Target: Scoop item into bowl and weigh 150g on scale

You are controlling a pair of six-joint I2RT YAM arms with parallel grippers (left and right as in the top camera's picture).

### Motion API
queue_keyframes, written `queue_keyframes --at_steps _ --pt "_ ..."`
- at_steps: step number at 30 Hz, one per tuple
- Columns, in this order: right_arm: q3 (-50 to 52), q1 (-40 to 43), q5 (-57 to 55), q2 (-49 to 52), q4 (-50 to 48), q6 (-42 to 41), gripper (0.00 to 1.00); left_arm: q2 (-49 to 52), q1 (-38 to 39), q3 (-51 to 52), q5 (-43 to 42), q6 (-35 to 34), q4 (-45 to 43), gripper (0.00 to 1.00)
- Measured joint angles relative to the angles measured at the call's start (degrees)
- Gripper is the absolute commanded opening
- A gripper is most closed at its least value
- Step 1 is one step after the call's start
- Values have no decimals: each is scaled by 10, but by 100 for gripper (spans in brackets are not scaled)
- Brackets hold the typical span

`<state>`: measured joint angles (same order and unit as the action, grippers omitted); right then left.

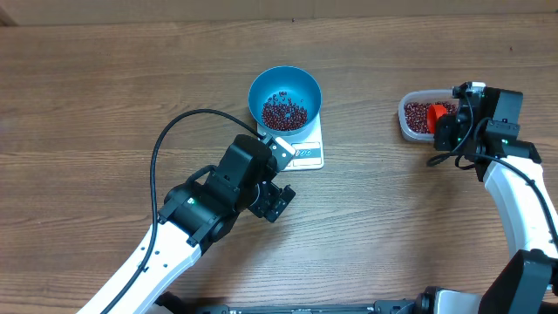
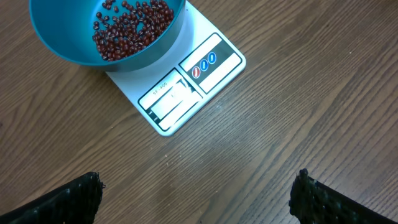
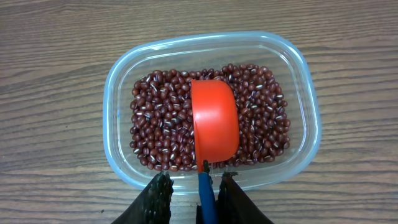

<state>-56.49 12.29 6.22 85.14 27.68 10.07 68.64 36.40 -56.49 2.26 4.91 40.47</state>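
Beans (image 2: 127, 31) lie in the blue bowl (image 2: 56, 43) on the scale (image 2: 205, 68), just ahead of the left end effector (image 2: 198, 198), which is wide open and empty. Scale label apparently reads "SF-400"; display illegible. Right end effector (image 3: 196, 198), jaws slightly parted, loosely flanks the blue handle (image 3: 207, 186) of an orange scoop (image 3: 214, 124) resting on beans in the clear tub (image 3: 118, 81) ahead.

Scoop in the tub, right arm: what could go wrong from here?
1. The scoop lies on its side on the beans, its blue handle loose inside the right pincer; a regrasp may slip or tilt it.
2. The tub looks like light plastic; digging in could shove it.
3. The left pincer hovers open near the scale and bowl; a bump would upset the reading.
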Motion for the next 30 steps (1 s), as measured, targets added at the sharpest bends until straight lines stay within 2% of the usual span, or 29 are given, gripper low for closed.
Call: queue_keyframes --at_steps 12,16,17,20,22,30 --pt "0 0 0 0 -22 0 26 0 0 0 0 0 0 99" --pt "0 0 0 0 -27 0 10 0 0 0 0 0 0 99" --pt "0 0 0 0 -27 -1 9 0 0 0 0 0 0 99" --pt "0 0 0 6 -29 -1 8 0 0 0 0 0 0 99" --pt "0 0 2 11 -30 -2 4 0 0 0 0 0 0 99" --pt "0 0 9 31 -42 -2 4 0 0 0 0 0 0 99"
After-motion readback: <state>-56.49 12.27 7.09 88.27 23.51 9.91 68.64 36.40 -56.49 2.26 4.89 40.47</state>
